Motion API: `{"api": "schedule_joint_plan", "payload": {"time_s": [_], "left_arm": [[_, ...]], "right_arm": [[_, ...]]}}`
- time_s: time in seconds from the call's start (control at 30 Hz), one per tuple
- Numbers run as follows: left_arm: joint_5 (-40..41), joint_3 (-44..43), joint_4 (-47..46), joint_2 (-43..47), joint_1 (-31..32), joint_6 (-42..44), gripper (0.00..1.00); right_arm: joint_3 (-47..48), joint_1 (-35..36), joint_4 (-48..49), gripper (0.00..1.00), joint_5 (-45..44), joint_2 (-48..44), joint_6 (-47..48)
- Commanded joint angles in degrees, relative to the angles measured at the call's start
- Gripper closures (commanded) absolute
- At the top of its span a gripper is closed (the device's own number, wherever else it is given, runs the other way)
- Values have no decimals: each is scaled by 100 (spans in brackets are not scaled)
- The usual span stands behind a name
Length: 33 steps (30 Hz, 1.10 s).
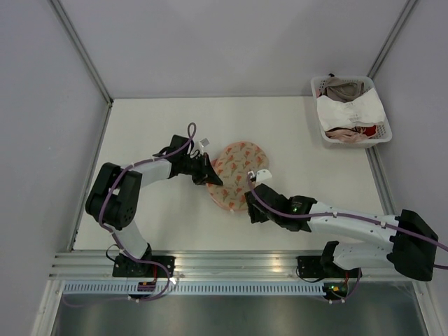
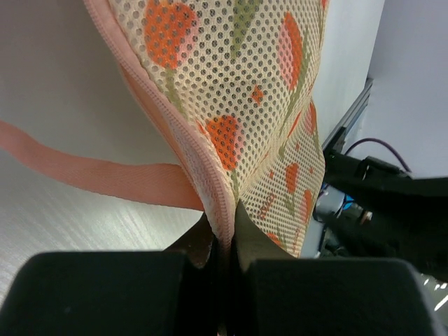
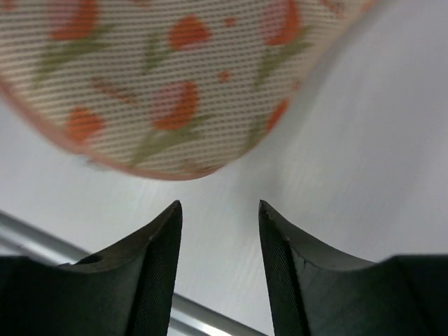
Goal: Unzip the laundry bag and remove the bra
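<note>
The laundry bag [image 1: 238,175], an oval cream mesh pouch with orange and green print, lies mid-table with its left side lifted. My left gripper [image 1: 215,180] is shut on the bag's pink zip edge. In the left wrist view the gripper [image 2: 227,234] pinches that edging and the mesh [image 2: 231,84] rises above it. A pink strap [image 2: 105,175] trails to the left. My right gripper [image 1: 252,199] sits just off the bag's near right edge. In the right wrist view it is open [image 3: 220,210] with nothing between its fingers and the bag [image 3: 168,77] a little ahead. The bra is hidden.
A white slatted basket [image 1: 386,133] holding white, beige and pink garments stands at the back right corner. A small white tag [image 1: 262,173] lies at the bag's near edge. A metal rail [image 1: 224,262] runs along the table's near edge.
</note>
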State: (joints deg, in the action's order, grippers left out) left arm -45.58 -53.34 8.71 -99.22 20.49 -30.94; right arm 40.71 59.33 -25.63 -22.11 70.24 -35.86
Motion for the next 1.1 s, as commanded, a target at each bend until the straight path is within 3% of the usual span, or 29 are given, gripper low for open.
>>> {"api": "schedule_joint_plan", "payload": {"time_s": [0.0, 0.23, 0.67, 0.73, 0.83, 0.93, 1.07], "left_arm": [[40, 183, -800, 192, 25, -735, 98], [41, 342, -1310, 552, 34, -1292, 98], [5, 544, -1469, 553, 245, -1345, 98], [5, 579, -1504, 553, 262, -1354, 98], [14, 597, -1539, 518, 280, -1371, 98], [-3, 606, -1548, 500, 271, -1362, 98], [-56, 562, -1513, 412, 280, -1248, 98]], "right_arm": [[-1, 456, 725, 44, 883, -247, 141], [-177, 694, 1367, 40, 919, -37, 43], [403, 676, 1772, 41, -82, 474, 316], [403, 676, 1798, 46, -232, 386, 290], [411, 650, 1763, 67, -391, 315, 255], [438, 632, 1632, 98, -400, 315, 237], [508, 632, 1193, 100, -391, 341, 184]]}}
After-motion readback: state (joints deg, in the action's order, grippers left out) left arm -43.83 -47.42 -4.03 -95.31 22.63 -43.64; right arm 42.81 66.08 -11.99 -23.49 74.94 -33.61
